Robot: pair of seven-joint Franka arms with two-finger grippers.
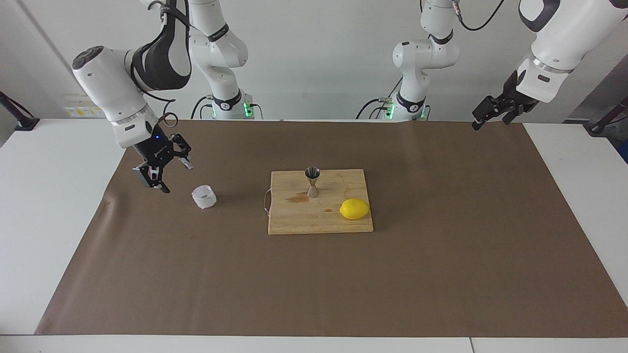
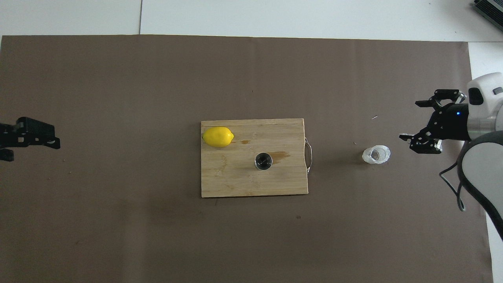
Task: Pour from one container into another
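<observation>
Centrally, wooden board [image 1: 320, 202] bearing hourglass steel jigger [image 1: 312, 182], crinkly translucent cup [image 1: 204, 196] on open brown mat toward right arm's end, right gripper [image 1: 164, 173] above mat beside it, fingers wide, empty, left gripper [image 1: 490, 114] waiting over mat's edge, fingers wide, empty.

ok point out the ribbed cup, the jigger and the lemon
ribbed cup [image 1: 204, 196], facing view, on its crinkly side wall
jigger [image 1: 312, 182], facing view, on its narrow waist
lemon [image 1: 354, 209], facing view, on the middle of its yellow skin

ribbed cup [image 1: 203, 196] upright; jigger [image 1: 312, 182] upright, perhaps filled.
</observation>
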